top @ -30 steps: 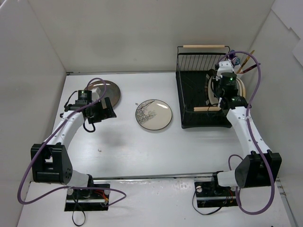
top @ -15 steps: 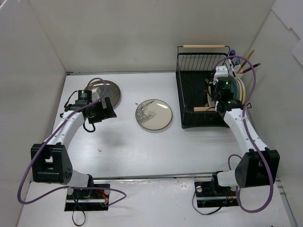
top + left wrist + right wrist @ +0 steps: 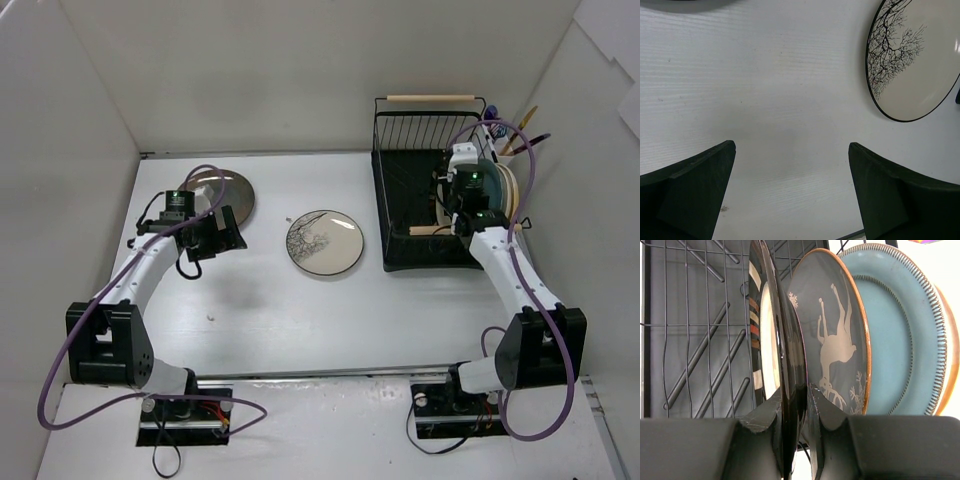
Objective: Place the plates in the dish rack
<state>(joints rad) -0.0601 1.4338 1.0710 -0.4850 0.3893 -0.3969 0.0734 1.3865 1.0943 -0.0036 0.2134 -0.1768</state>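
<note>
Right gripper (image 3: 794, 415): fingers clamped on the rim of the dark striped-rim plate (image 3: 790, 350). That plate stands on edge in the dish rack (image 3: 695, 340), its face parallel to the deer plate (image 3: 837, 340) just beside it at frame right, with the teal plate (image 3: 890, 340) beyond. The fingers hide its seat in the wires.

Left gripper (image 3: 791, 147): jaws wide apart, empty, over the table (image 3: 765, 75). The branch-pattern plate (image 3: 910, 65) lies flat at upper right and is nearer this arm.

Bronze plate (image 3: 228, 190): upper left of the top view, partly covered.
</note>
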